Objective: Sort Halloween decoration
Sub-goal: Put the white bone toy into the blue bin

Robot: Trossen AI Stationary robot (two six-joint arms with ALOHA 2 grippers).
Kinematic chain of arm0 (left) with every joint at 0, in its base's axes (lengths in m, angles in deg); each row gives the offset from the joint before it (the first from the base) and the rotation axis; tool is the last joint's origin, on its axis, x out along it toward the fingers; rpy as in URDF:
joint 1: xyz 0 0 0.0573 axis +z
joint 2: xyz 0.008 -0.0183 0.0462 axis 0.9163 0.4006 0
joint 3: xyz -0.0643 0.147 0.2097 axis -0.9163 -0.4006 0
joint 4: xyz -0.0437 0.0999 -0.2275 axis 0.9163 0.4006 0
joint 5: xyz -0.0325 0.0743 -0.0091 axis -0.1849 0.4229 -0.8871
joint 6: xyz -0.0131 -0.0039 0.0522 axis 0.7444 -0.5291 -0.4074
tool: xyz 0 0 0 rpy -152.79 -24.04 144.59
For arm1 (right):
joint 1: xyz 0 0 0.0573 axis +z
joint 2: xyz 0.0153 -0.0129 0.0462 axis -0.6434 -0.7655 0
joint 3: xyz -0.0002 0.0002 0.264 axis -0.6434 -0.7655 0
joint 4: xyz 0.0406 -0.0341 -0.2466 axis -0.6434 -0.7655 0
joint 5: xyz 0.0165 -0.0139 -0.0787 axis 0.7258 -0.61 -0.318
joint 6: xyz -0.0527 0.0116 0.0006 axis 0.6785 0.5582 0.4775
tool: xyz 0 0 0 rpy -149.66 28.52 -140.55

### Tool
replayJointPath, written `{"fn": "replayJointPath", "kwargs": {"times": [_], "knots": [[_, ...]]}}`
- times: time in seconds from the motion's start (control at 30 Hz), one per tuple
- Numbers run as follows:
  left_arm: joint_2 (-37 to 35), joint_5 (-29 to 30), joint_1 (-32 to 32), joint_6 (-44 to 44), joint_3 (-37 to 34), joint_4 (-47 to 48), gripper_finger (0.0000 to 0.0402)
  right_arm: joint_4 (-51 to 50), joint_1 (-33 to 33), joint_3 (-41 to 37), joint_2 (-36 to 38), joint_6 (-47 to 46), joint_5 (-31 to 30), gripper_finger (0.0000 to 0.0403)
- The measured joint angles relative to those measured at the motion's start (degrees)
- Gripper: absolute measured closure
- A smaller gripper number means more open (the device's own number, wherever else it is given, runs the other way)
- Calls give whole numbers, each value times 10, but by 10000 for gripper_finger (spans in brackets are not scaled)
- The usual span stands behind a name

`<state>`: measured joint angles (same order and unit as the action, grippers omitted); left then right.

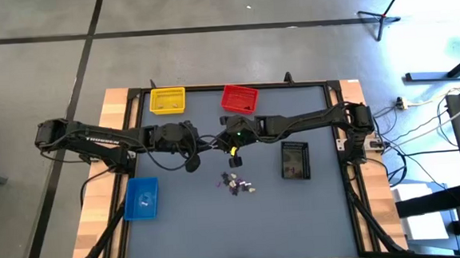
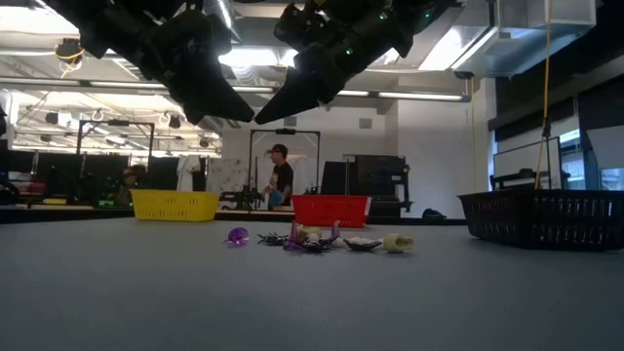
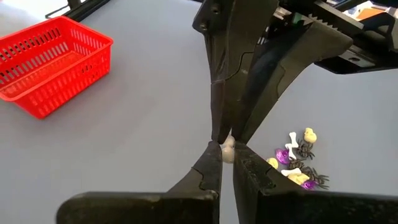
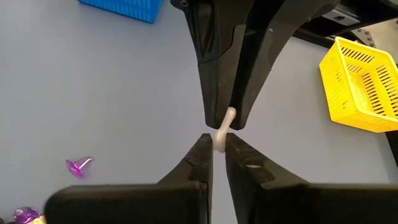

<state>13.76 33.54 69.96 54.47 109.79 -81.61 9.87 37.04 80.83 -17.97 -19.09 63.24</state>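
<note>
A: What's the surface like?

B: A grey mat (image 1: 196,227) framed in pale wood, on a concrete floor. Four bins sit on it: yellow bin (image 1: 167,100) and red bin (image 1: 239,99) along the top of the high view, blue bin (image 1: 142,197) lower left, black bin (image 1: 294,159) right of centre.

A: And the room?

B: The low view shows most of it — ceiling lights, desks, a person (image 2: 281,175) standing far behind the table.

A: The trinkets?

B: A small heap (image 1: 237,183) near the middle of the high view, below the grippers. The low view picks out a purple piece (image 2: 237,236) at its left and a pale one (image 2: 394,242) at its right.

A: The grippers?

B: They meet tip to tip above the mat. The wrist views show what the others hide — a small white bone (image 4: 222,130) pinched between them. The left gripper (image 3: 227,152) is closed on one end; the right gripper (image 4: 216,142) is nearly closed on the other.
</note>
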Motion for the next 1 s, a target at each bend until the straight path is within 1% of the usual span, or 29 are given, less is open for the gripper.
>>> {"fn": "replayJointPath", "kwargs": {"times": [0.07,0.3,0.4,0.47,0.6,0.7,0.8,0.9,1.0], "knots": [[0,0,0,0,0,-2,396,1,0,0,0,0,0,351],[0,-10,0,0,0,-1,397,-2,0,0,1,0,0,271],[-12,-29,0,15,0,9,397,-15,0,0,1,0,-3,252],[-27,-45,0,30,1,37,397,-27,0,0,1,-1,-3,246],[-74,-84,0,85,1,139,397,-56,0,0,1,-47,-2,245],[-115,-124,0,141,1,246,397,-77,0,0,1,-88,7,246],[-153,-171,-1,211,1,363,397,-82,0,0,1,-106,48,246],[-186,-212,-11,275,1,459,397,-78,0,0,1,-119,90,247],[-214,-246,-34,335,1,535,397,-76,1,0,1,-133,101,247]]}}
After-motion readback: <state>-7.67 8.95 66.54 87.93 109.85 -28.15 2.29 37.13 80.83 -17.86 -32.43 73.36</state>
